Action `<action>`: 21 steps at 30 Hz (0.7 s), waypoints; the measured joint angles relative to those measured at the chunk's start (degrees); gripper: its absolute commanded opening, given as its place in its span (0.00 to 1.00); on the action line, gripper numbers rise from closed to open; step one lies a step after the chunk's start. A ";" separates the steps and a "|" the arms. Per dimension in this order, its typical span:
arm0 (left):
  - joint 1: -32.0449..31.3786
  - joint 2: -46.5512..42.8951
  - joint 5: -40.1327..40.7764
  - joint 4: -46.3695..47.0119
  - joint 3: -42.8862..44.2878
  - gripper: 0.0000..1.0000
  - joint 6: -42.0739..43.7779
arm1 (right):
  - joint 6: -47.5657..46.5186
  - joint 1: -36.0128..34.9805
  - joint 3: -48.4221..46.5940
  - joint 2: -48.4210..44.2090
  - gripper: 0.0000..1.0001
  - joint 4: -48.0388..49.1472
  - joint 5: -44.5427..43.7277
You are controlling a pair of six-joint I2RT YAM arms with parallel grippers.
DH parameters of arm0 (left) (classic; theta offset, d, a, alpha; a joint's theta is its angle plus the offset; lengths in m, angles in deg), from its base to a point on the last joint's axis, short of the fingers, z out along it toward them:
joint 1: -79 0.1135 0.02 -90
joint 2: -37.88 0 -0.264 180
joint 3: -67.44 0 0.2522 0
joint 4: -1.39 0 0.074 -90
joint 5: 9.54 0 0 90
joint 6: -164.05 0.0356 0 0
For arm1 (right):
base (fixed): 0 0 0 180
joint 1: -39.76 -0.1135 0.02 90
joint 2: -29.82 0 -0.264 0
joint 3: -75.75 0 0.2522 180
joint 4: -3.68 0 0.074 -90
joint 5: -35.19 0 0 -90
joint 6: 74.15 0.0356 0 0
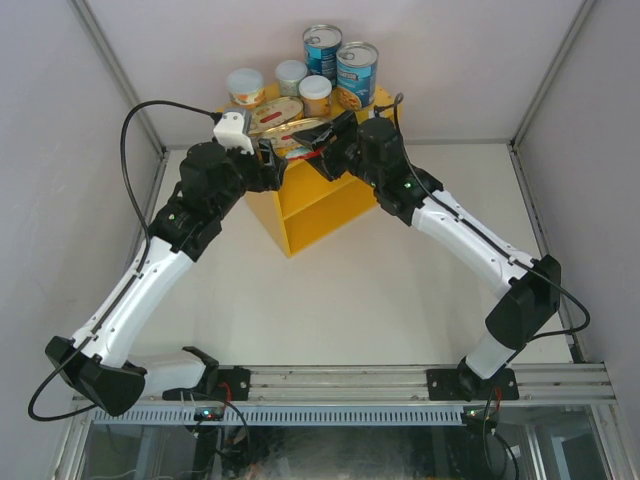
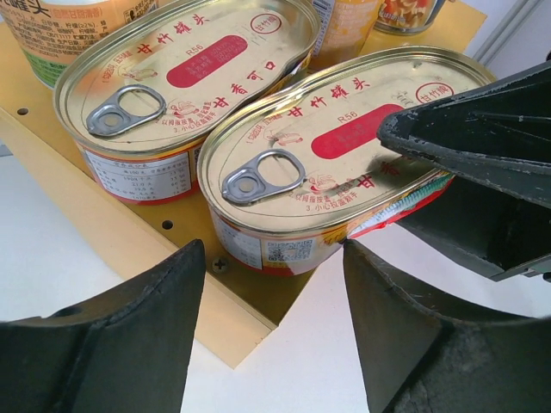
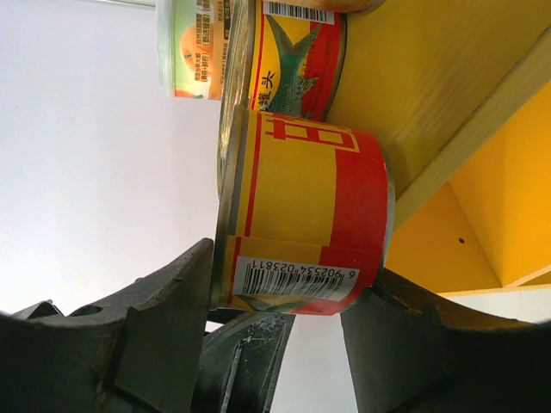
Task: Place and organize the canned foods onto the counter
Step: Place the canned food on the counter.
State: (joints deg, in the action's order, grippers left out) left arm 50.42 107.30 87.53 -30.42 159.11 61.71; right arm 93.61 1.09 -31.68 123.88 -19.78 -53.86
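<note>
The yellow counter (image 1: 322, 207) carries two tall blue cans (image 1: 357, 72), three small round cans (image 1: 315, 95) and two flat oval tins on its top. The far oval tin (image 2: 185, 77) lies flat beside the near oval tin (image 2: 327, 163), whose end overhangs the counter's corner. My right gripper (image 3: 293, 267) is part open around that near tin (image 3: 301, 206), one finger over the lid and one under the base. My left gripper (image 2: 274, 258) stands open just short of the same tin, with nothing between its fingers. Both grippers meet at the counter's front corner (image 1: 300, 145).
The white table (image 1: 350, 300) spreads in front of the counter, with pale walls on both sides. A black cable (image 1: 135, 130) loops over the left arm. A metal rail (image 1: 350, 382) runs along the near edge. The counter's inner shelf (image 1: 318, 195) faces the arms.
</note>
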 measured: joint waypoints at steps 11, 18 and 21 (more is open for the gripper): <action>0.00 0.00 0.28 0.00 0.00 0.69 -0.68 | -2.14 1.95 -1.07 -0.44 0.55 -5.42 4.11; -0.20 -0.55 0.33 0.00 0.00 0.70 -1.20 | -3.19 4.94 -3.98 -0.28 0.45 -8.35 7.69; -0.48 -1.01 0.39 0.09 0.00 0.70 -1.27 | -4.28 5.66 -7.15 0.98 0.45 -10.82 9.18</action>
State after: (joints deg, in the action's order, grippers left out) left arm 49.94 106.30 87.92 -30.33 159.11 60.44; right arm 89.33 6.75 -38.83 124.87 -30.59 -44.68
